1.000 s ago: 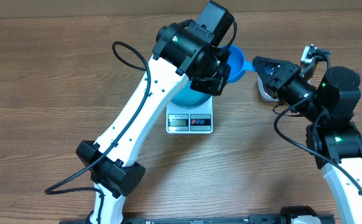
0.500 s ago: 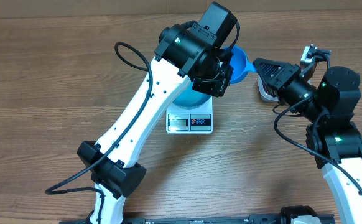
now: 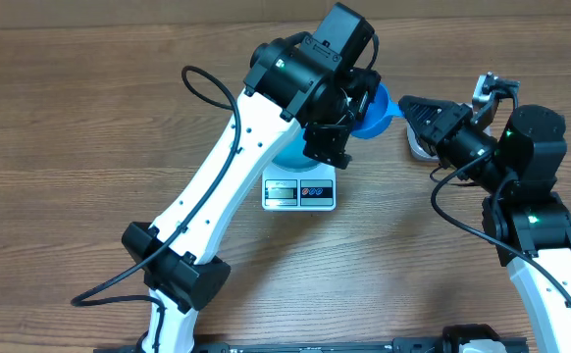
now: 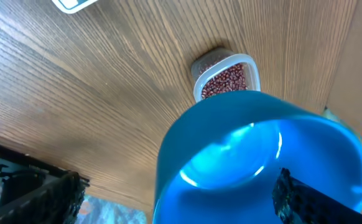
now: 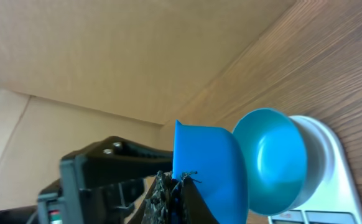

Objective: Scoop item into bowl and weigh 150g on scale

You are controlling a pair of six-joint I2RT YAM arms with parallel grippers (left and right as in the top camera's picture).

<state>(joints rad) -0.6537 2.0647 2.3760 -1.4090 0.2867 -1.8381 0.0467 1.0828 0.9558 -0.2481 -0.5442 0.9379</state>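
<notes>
The left arm (image 3: 227, 167) hangs over the bowl (image 3: 290, 157) and scale (image 3: 299, 192), blocking them from above. The scoop (image 3: 374, 110) crowds their right side. Bare desk (image 3: 70, 147) lies open to the left.

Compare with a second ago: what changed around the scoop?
The left gripper opened and let go of the blue scoop. The right gripper closed on its handle and now holds it alone. The bowl, the scale and both arms stayed about where they were.
</notes>
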